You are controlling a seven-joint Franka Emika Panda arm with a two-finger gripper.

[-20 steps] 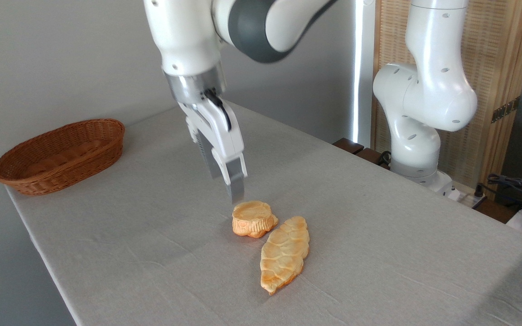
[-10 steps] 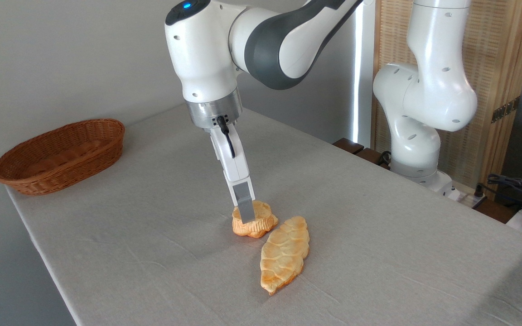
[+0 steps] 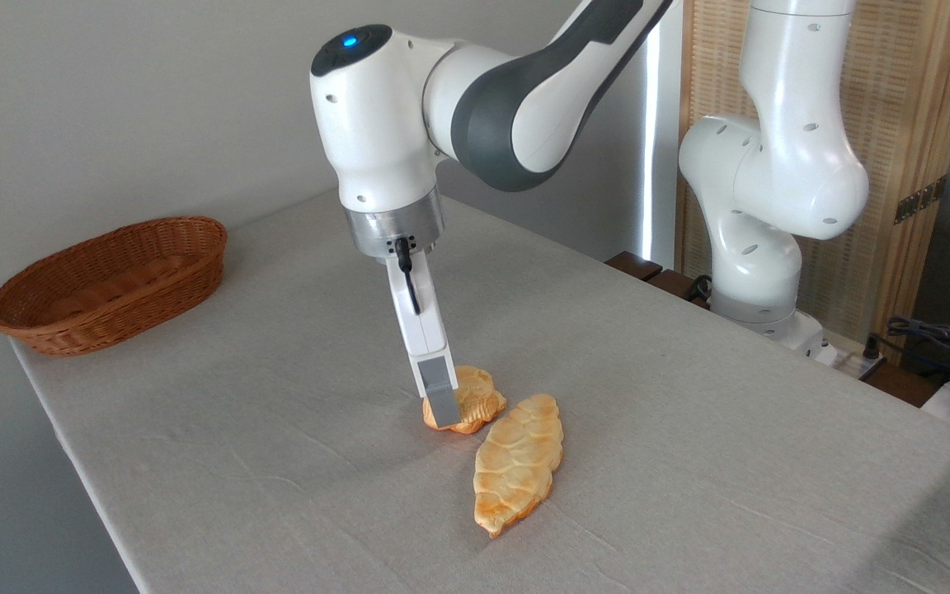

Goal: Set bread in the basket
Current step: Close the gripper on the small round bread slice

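Small round golden-orange bun (image 3: 475, 398): paler cracked top, deeper orange at the flared base. Long leaf-shaped braided loaf (image 3: 519, 463): pale gold with a plaited pattern, orange-brown along its edges and lower tip. Oval reddish-brown woven wicker basket (image 3: 112, 283): fine weave pattern, darker inside. Table (image 3: 277, 462): light grey cloth, plain, faint creases. White robot arm (image 3: 409, 124): dark grey joint band, silver wrist ring, blue light on top. Hand (image 3: 440, 410): white body, grey fingertip, black cable. Wall: plain grey.
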